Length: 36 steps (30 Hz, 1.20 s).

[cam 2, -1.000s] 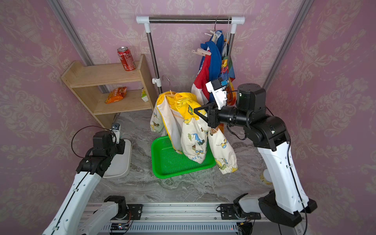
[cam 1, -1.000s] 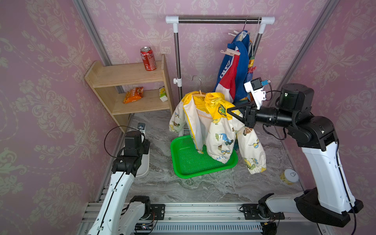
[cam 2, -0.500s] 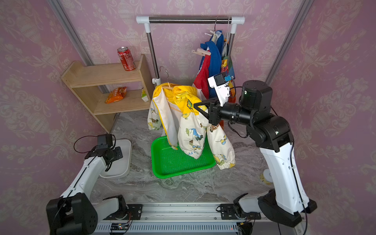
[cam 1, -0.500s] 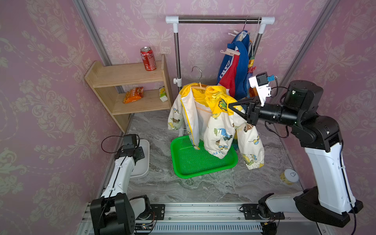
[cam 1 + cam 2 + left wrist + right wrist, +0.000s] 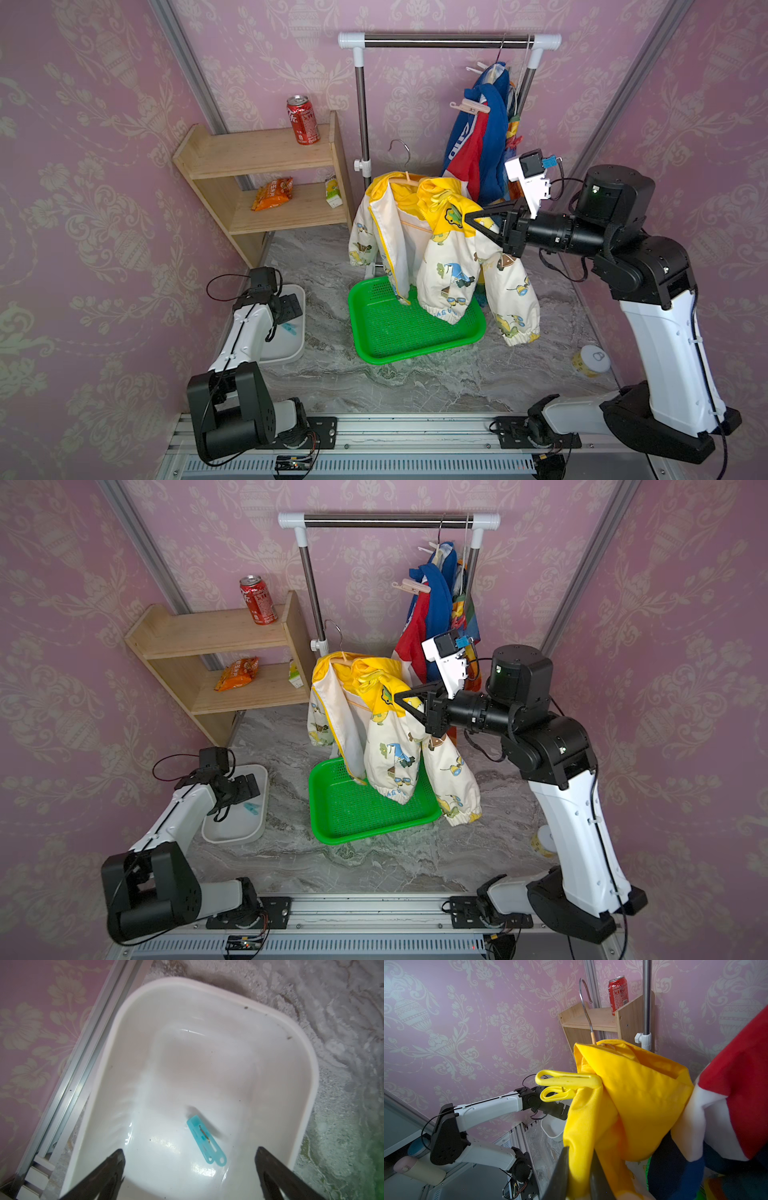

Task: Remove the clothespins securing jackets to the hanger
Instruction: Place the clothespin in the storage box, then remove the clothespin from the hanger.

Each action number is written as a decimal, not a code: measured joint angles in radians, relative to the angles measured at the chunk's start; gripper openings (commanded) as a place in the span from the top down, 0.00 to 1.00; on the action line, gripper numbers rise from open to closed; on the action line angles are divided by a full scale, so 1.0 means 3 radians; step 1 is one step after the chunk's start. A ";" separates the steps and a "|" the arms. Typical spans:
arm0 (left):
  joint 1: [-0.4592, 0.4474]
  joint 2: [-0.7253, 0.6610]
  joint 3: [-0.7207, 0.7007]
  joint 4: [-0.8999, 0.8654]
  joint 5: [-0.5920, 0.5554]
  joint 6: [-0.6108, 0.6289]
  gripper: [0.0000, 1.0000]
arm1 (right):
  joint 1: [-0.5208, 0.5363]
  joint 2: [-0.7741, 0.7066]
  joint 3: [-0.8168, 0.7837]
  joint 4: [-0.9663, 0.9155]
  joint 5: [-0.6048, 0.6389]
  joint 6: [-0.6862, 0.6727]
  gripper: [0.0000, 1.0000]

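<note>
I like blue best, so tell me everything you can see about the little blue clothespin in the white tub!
The blue clothespin is a small, see-through light-blue plastic clip with two flat arms, a thin wire spring in the middle and a round hole at each handle end. It lies on its side, shut, alone on the shiny floor of the white tub. Only the tub touches it; the left gripper hangs open above it, with one finger on either side.

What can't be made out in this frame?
Both top views: the blue-red jacket hides most of the rainbow jacket.
Right wrist view: yellow jacket fabric wraps the right claw; whether it also pinches the hanger is hidden.
Top views: the yellow clothespin cannot be picked out against the yellow hood.
</note>
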 measured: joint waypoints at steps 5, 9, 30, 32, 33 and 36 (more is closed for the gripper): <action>0.0001 -0.0608 0.0254 -0.0071 0.0324 -0.0014 0.07 | 0.0000 -0.0097 -0.0273 0.0103 0.0132 0.0013 1.00; -0.0017 -0.0918 0.0782 0.0047 0.1091 -0.0360 0.14 | 0.0008 -0.0118 -0.0390 0.0189 0.0266 0.0013 1.00; -0.1101 -0.0604 0.1059 0.2588 0.2819 -0.3805 0.15 | 0.1207 0.0773 -0.0249 0.0750 0.1990 -0.0647 1.00; -0.1177 -0.0604 0.1151 0.2495 0.2815 -0.3796 0.19 | 0.1277 0.0913 -0.0164 0.0749 0.2047 -0.0734 1.00; -0.1218 -0.0604 0.1188 0.2433 0.2809 -0.3765 0.21 | 0.1294 0.0978 -0.0123 0.0753 0.2060 -0.0771 1.00; -0.1352 -0.0604 0.1223 0.2271 0.2778 -0.3660 0.24 | 0.1300 0.1110 -0.0038 0.0765 0.2097 -0.0814 1.00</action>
